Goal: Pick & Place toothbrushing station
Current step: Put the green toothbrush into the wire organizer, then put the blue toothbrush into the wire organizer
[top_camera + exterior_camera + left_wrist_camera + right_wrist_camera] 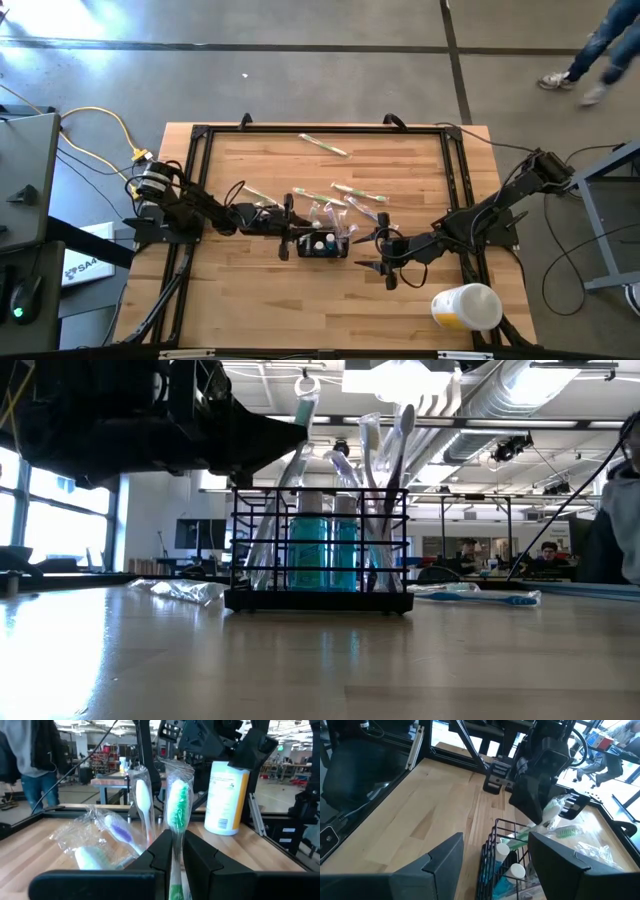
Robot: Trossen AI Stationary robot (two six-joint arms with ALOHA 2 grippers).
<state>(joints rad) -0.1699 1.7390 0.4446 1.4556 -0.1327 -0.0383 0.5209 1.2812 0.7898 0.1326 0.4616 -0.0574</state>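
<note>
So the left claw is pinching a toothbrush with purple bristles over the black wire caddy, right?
Not quite. The left claw is pinching a wrapped toothbrush with green bristles, not purple, as the left wrist view shows. The purple one leans in its wrapper in the caddy. The rest holds: the claw is over the black wire caddy in the high view.

I'm looking down on a pale wooden plank tabletop (250,300) edged by a black metal frame (196,180). On it stands the small black wire caddy (322,243), a white-and-yellow cup (466,306) lies at one corner, and several clear-wrapped toothbrushes (358,190) are scattered about.
</note>
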